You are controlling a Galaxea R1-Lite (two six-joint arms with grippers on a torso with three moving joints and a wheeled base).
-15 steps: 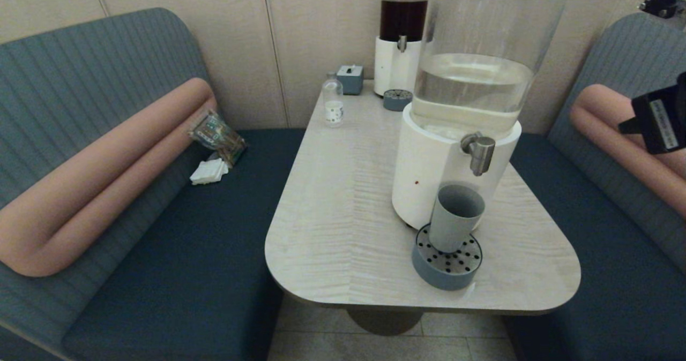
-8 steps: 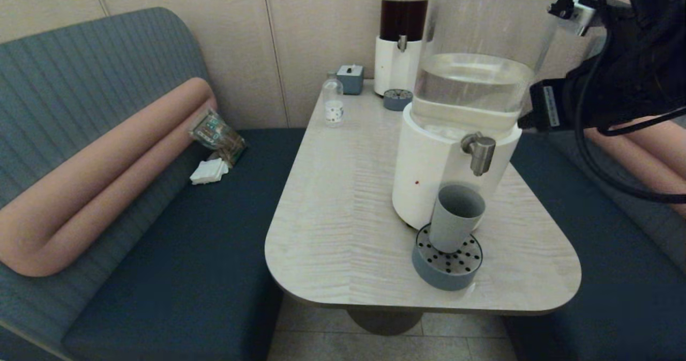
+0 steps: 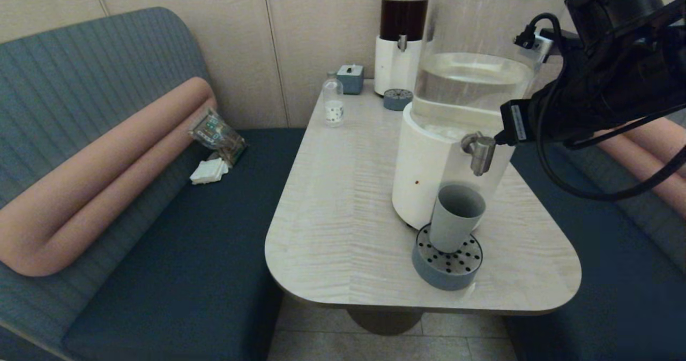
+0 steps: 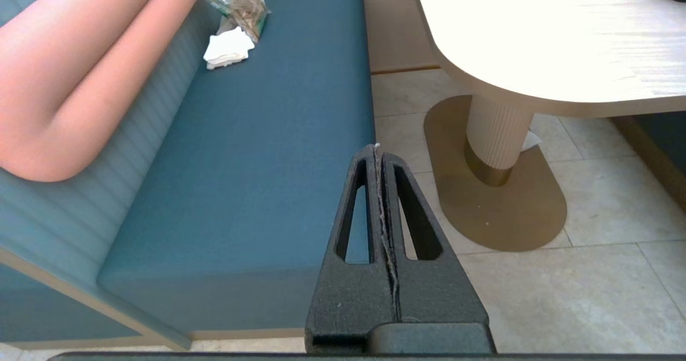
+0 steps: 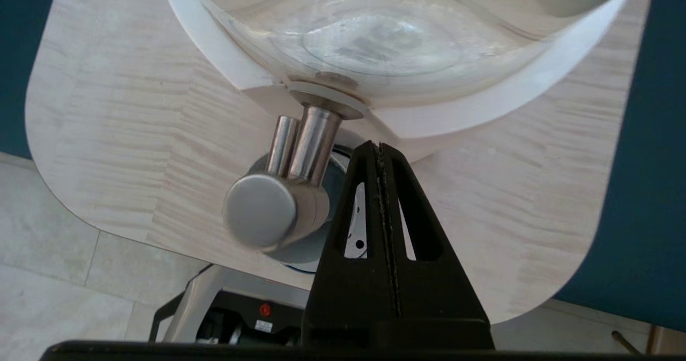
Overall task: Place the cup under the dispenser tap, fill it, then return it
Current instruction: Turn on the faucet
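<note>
Your right tool (image 5: 379, 145), fingers pressed together, is hovering just beside the dispenser tap (image 3: 478, 153). You're seeing the cup (image 3: 454, 217) sitting upright on the drip tray (image 3: 435, 276) under that tap, on the tabletop (image 3: 343, 200). Left tool (image 4: 377, 148), also closed, is hanging over the bench seat (image 4: 257, 152).

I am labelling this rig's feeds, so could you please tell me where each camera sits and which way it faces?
Head: high, facing forward and down at the table, cup and dispenser tap; right arm shows.
Left wrist: low beside the table, facing bench and floor; shut left gripper shows.
Right wrist: above the tap, facing down; shut right gripper shows.
Shared: tap, table.
</note>
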